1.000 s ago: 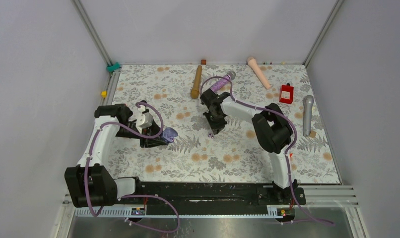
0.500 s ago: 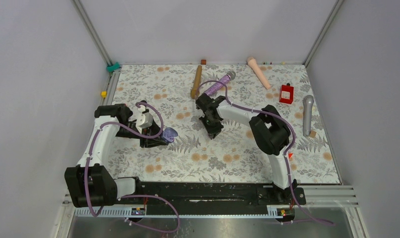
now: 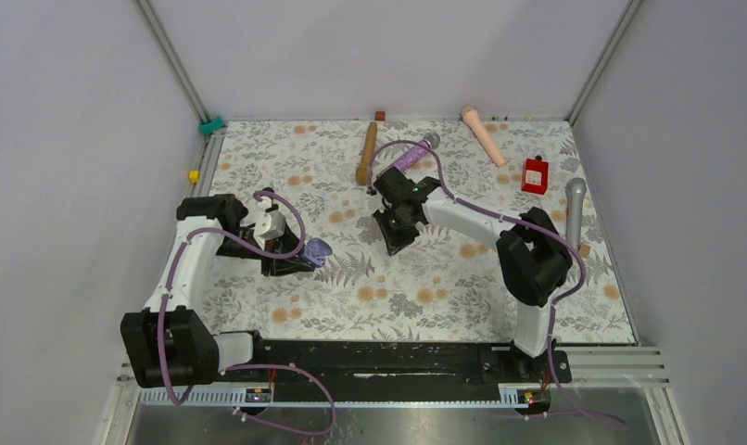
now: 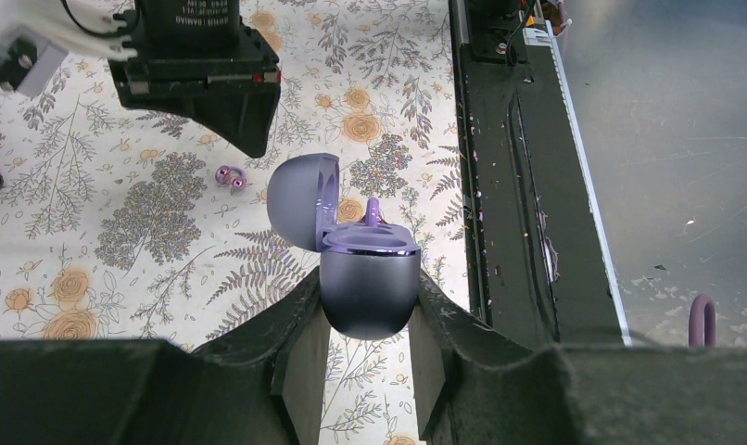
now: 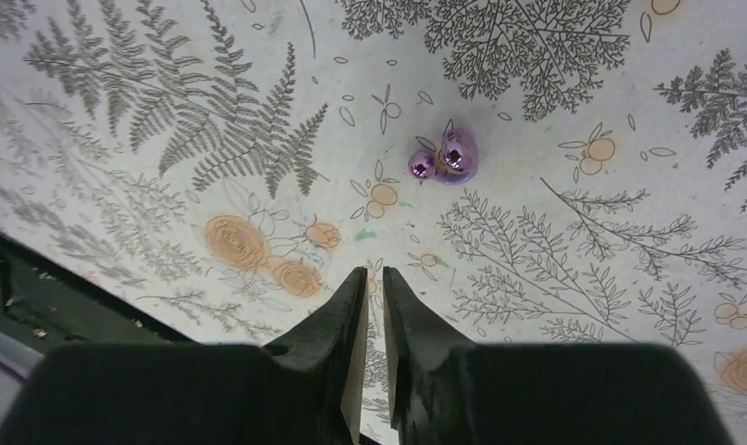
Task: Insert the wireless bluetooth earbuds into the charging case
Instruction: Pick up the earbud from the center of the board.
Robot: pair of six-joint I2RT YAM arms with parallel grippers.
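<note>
one purple earbud (image 5: 449,158) lies loose on the flowered cloth (image 5: 166,139), just ahead of the right gripper (image 5: 370,283), its jaws pinched nearly together on nothing; the left gripper (image 4: 368,301) clamps the open charging case (image 4: 365,269)

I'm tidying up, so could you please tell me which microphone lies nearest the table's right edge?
The grey microphone; the brown one, purple one and pink one all lie further left, towards the far edge.

Plain pale grey walls (image 3: 73,139), metal corner posts (image 3: 170,60), floral-print tabletop (image 3: 444,297), soft even light
</note>
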